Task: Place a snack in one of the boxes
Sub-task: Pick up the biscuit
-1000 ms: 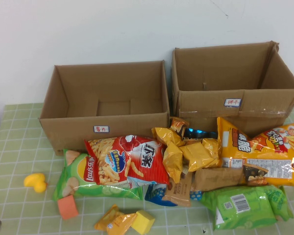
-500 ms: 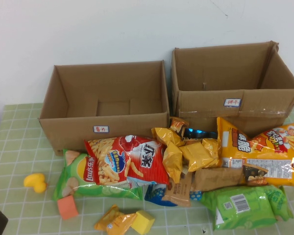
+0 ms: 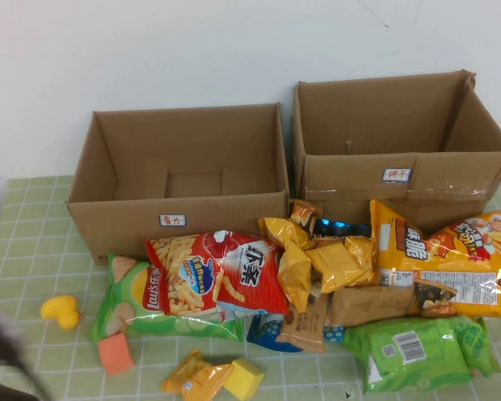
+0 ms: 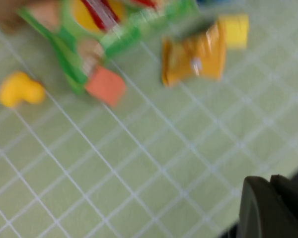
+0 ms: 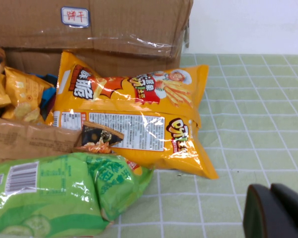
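Two open cardboard boxes stand at the back, the left box (image 3: 179, 205) and the right box (image 3: 405, 180). Snacks lie piled in front of them: a red chips bag (image 3: 221, 280), a green chips bag (image 3: 129, 305), a large orange bag (image 3: 451, 259), a green bag (image 3: 417, 351) and small yellow packets (image 3: 326, 255). My left gripper (image 3: 4, 351) is a dark blur at the front left, over bare table; it looks shut and empty in the left wrist view (image 4: 270, 208). My right gripper (image 5: 278, 210) is shut and empty, held high above the table, out of the high view.
An orange cube (image 3: 114, 353), a yellow cube (image 3: 244, 378), a yellow duck (image 3: 60, 311) and a small orange packet (image 3: 192, 378) lie at the front left. A brown packet (image 3: 371, 302) lies mid-pile. The green checked tablecloth (image 3: 33, 242) shows at the left.
My left arm has come up into view from the front left corner, growing from a small dark tip to a large blur. The snacks and boxes have not moved.
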### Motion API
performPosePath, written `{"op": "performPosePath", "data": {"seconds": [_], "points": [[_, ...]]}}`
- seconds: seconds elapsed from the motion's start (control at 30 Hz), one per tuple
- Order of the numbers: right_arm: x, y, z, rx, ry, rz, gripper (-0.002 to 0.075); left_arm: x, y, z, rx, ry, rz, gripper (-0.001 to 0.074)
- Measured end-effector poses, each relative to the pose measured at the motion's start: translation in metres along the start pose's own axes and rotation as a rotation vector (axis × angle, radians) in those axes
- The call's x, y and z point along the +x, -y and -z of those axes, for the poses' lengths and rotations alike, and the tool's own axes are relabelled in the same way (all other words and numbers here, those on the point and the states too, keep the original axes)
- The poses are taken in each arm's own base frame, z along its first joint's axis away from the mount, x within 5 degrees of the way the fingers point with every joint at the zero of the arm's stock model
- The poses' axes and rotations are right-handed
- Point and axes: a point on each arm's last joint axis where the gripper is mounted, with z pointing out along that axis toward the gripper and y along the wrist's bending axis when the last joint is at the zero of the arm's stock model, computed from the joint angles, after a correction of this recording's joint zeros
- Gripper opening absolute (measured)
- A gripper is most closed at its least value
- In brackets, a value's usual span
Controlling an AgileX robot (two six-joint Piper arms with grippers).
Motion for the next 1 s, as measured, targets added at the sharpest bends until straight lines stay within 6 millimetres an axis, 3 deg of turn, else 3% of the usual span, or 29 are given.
{"op": "performPosePath", "data": {"seconds": [0.17,0.43,0.53,0.63,0.8,0.87,1.0], "points": [[0.000,0.000,0.000,0.000,0.000,0.000,-0.0002,-0.016,0.001,-0.044,0.036,-0.200,-0.133,-0.0001],[0.000,0.000,0.000,0.000,0.000,0.000,-0.0002,-0.037,0.028,-0.112,-0.032,-0.360,-0.229,0.0000],[0.000,0.000,0.000,0.000,0.000,0.000,-0.0002,-0.041,0.040,-0.136,-0.062,-0.409,-0.283,0.0033],[0.000,0.000,0.000,0.000,0.000,0.000,-0.0002,-0.043,0.052,-0.161,-0.057,-0.432,-0.308,0.0148],[0.000,0.000,0.000,0.000,0.000,0.000,-0.0002,-0.040,0.060,-0.196,-0.058,-0.487,-0.284,0.0484],[0.000,0.000,0.000,0.000,0.000,0.000,-0.0002,-0.037,0.061,-0.209,-0.071,-0.512,-0.274,0.0582],[0.000,0.000,0.000,0.000,0.000,0.000,-0.0002,-0.038,0.064,-0.236,-0.080,-0.495,-0.269,0.0666]]}}
